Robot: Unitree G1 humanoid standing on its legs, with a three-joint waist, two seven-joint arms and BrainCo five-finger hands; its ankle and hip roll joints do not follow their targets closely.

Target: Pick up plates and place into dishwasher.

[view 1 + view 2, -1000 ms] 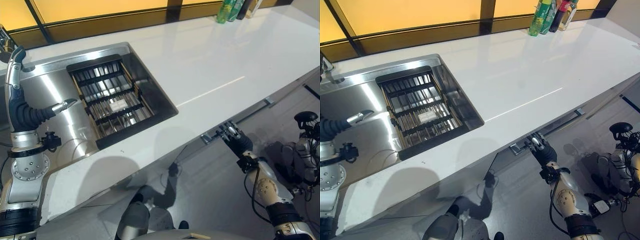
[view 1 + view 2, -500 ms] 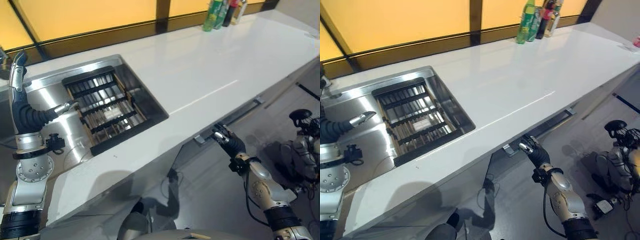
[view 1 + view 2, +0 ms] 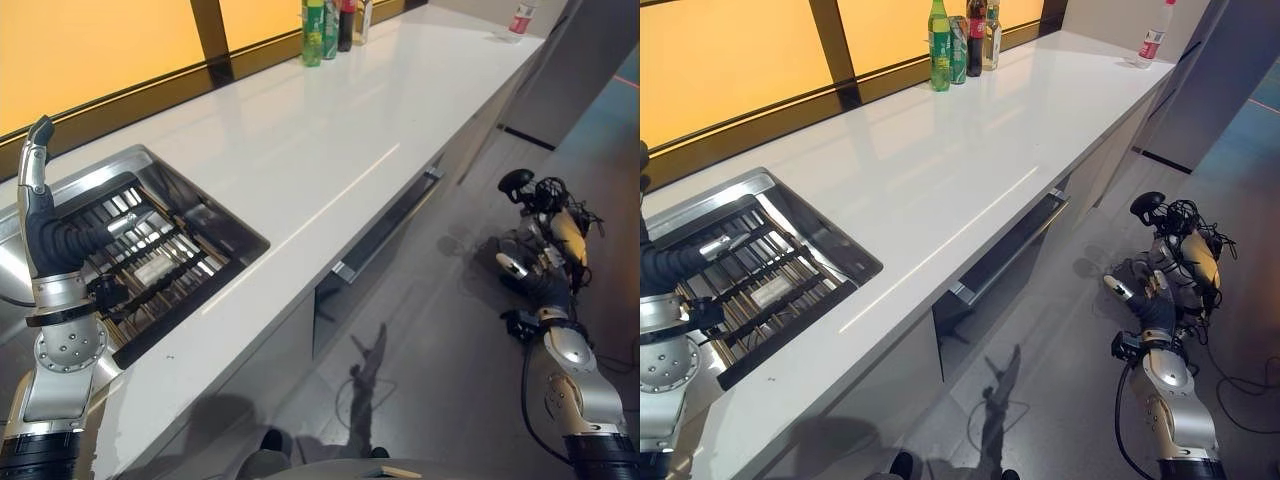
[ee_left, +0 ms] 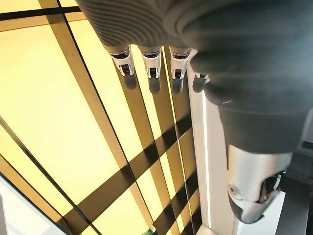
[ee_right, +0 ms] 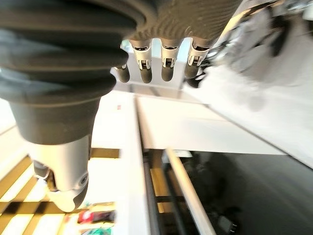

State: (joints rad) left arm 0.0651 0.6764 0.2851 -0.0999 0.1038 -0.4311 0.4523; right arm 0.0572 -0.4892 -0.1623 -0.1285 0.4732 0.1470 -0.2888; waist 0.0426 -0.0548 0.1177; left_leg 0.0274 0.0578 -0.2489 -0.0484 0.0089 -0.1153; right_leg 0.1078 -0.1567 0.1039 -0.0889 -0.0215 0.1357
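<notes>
Left hand (image 3: 42, 215), fingers straight and empty, was raised above the sink rack (image 3: 150, 270). Right hand (image 3: 1145, 300), likewise relaxed and empty, hung well apart from the dishwasher door (image 3: 1005, 255).

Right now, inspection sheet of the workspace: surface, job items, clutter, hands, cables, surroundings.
Surface: white counter, with a steel sink set into it.
Job's things: no plates seen; black rack sits in the sink; a drawer front under the counter stands ajar.
Clutter: bottles by the window, one more bottle at the far end.
Hands: left hand raised over the sink, fingers straight, empty; right hand low over the floor, empty.
Cables: a black one looping along the right arm, a tangle of black wires on the floor robot.
Surroundings: yellow window panes, grey floor.
</notes>
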